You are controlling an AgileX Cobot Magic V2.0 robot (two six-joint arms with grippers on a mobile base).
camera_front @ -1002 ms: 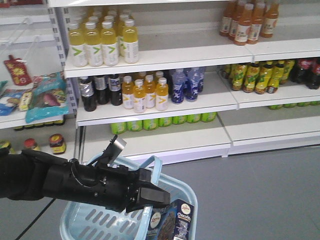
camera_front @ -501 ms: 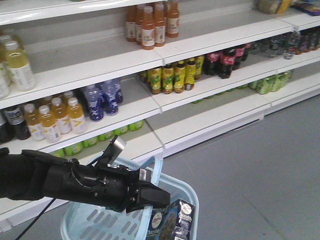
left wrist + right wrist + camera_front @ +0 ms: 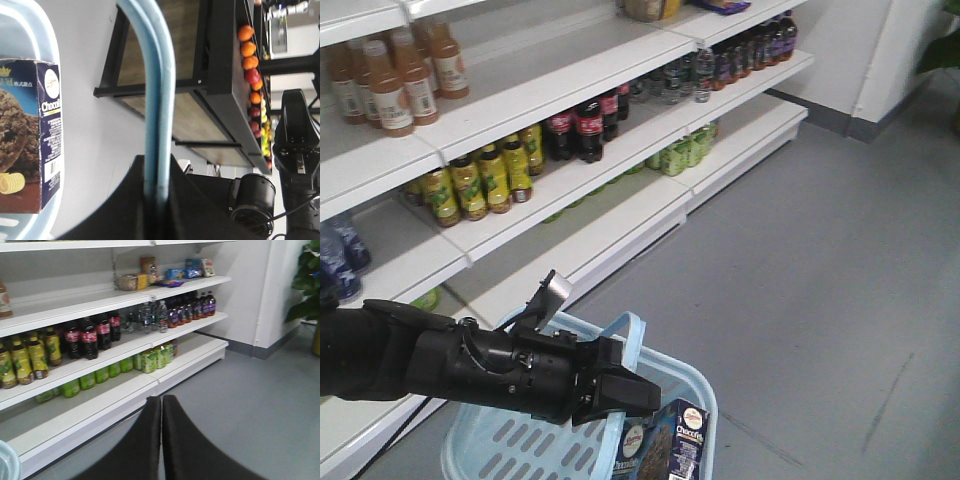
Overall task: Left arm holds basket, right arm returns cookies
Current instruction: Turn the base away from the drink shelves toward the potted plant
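Front view: holding the basket (image 3: 692,378) up with the left arm (image 3: 450,365), in from 9 o'clock. Left fingers (image 3: 625,392) pinched on the flat loop handle (image 3: 623,330) near 6 o'clock. Cookies (image 3: 665,445) sitting inside the basket at 5 o'clock, against its near wall, untouched. Drink shelves (image 3: 570,95) from 9 to 1 o'clock; grey floor (image 3: 800,280) at 3. No right arm visible here.

Left wrist view: grip up close. Handle (image 3: 159,100) running 12 to 6, clamped between the dark left fingers (image 3: 127,210) at the bottom edge. Cookies (image 3: 30,135) at 9 o'clock inside the basket (image 3: 42,20), cookie picture and barcode label showing. Black rack with fruit (image 3: 225,75) at 2 o'clock.

Right wrist view: right fingers (image 3: 145,440) at 6 o'clock pressed together, tips touching, nothing held. Aimed at the shelves (image 3: 115,300): bottles (image 3: 90,337) from 9 to 12, boxed goods (image 3: 150,272) on the top shelf at 12. Sliver of basket (image 3: 6,460) at 7 o'clock. Plant (image 3: 307,280) at 2.

Progress, as a judgement: basket-holding half in place, return half not started. Left to do: open the right fingers, reach into the basket, take the cookies, set them on a shelf.
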